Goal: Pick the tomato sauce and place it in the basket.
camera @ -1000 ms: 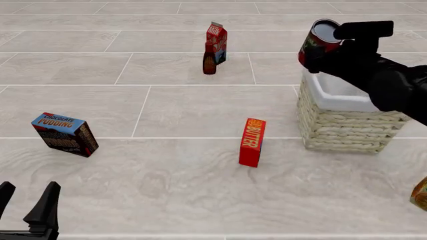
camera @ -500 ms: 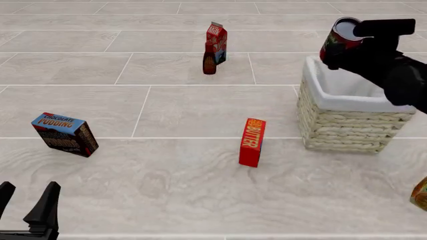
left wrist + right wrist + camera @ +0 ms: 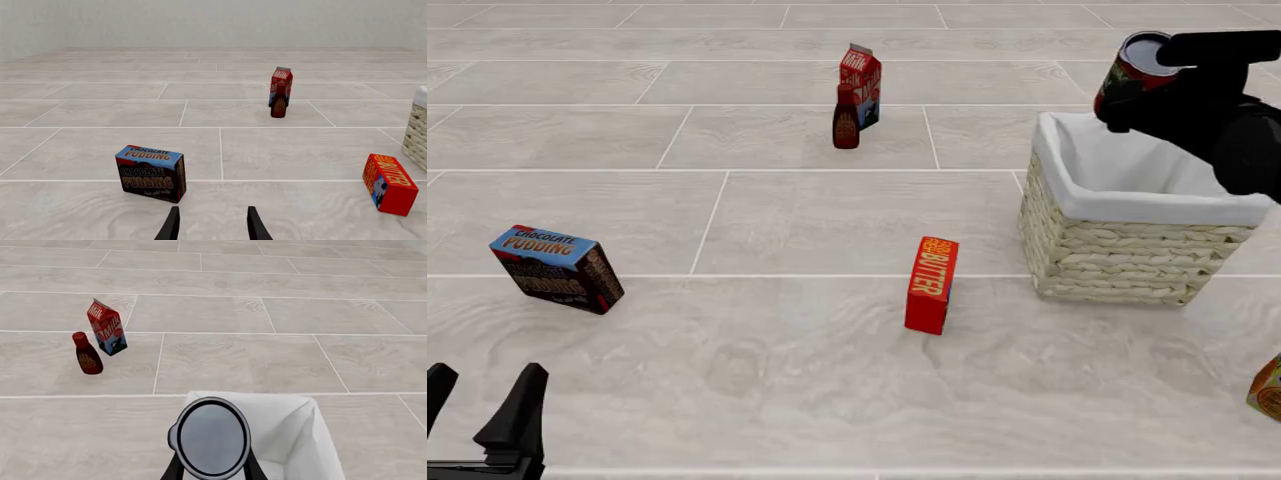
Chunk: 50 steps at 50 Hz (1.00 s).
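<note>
The tomato sauce (image 3: 1132, 68), a small can with a red label and grey top, hangs tilted in the air over the far side of the basket (image 3: 1114, 255), with my right gripper (image 3: 1142, 88) shut on it. The right wrist view shows the can's grey top (image 3: 212, 437) between the two fingers, with the basket's white liner (image 3: 288, 425) right below it. The basket, pale wicker with a white cloth liner, stands at the right of the table. At the near left corner my left gripper (image 3: 478, 402) is open and holds nothing; its fingers (image 3: 171, 226) also show in the left wrist view.
A chocolate pudding box (image 3: 557, 267) lies at the left and a red butter box (image 3: 932, 284) stands just left of the basket. At the back middle, a milk carton (image 3: 861, 82) has a dark bottle (image 3: 846, 118) in front of it. An orange object (image 3: 1268, 388) shows at the right edge.
My right gripper has carried the can to the right, from the basket's left rim to above its far side. The left arm has not moved.
</note>
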Each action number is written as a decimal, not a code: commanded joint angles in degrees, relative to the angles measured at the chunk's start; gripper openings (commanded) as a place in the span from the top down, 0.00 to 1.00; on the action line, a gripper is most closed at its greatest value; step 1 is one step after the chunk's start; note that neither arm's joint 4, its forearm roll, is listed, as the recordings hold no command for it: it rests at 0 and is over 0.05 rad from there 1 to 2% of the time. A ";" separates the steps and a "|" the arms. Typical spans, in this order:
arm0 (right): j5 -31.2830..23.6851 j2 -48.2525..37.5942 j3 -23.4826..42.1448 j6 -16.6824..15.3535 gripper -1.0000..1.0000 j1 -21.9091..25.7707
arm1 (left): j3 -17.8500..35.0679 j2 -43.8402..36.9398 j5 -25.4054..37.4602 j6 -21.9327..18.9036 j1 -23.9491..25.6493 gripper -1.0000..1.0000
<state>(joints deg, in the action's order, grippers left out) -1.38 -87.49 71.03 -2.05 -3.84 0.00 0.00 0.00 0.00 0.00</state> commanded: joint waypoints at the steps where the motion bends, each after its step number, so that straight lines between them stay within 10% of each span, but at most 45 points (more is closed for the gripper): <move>1: -1.26 -1.25 1.87 0.75 1.00 -1.73 | 0.00 0.00 0.00 0.00 0.00 0.00; 50: -7.65 -2.65 5.51 -0.07 1.00 -2.68 | 0.00 0.00 0.00 0.00 0.00 0.00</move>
<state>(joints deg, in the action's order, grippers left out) -7.89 -89.70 75.31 -3.14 -6.38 0.00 0.00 0.00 0.00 0.00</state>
